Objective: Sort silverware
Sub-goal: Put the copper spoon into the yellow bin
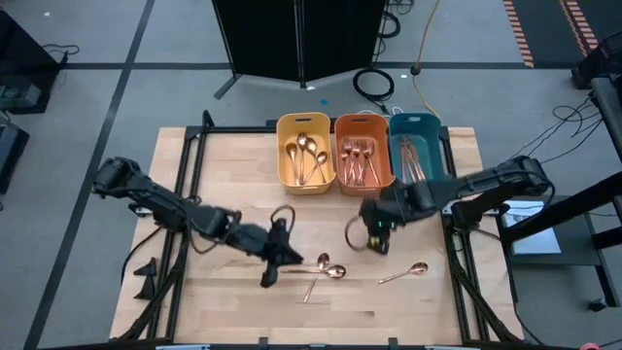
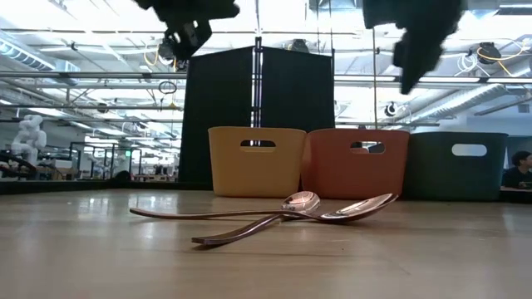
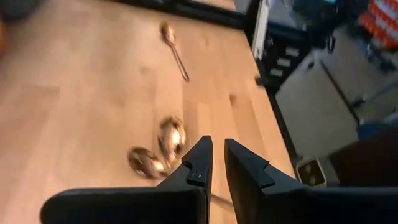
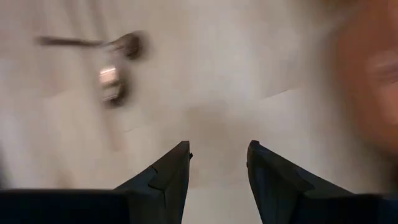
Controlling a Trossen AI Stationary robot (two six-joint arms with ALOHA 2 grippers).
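Three copper spoons lie flat on the wooden table. Two of them cross each other (image 1: 328,266), also seen in the low view (image 2: 301,203) and the left wrist view (image 3: 171,134). The third (image 1: 416,271) lies apart toward the right. My left gripper (image 1: 268,276) hovers high above the crossed pair's handle ends (image 2: 187,37). Its fingers are almost together, with a narrow slit between them (image 3: 217,152) and nothing in it. My right gripper (image 1: 377,243) is open and empty (image 4: 217,155), raised above the table (image 2: 420,62) just near of the orange bin.
Three bins stand side by side at the table's far edge: yellow (image 1: 283,146) holding spoons, orange (image 1: 339,126) holding forks, teal (image 1: 439,131) holding knives. A black panel stands behind them (image 2: 258,108). Bare wood lies along the near edge and on the left.
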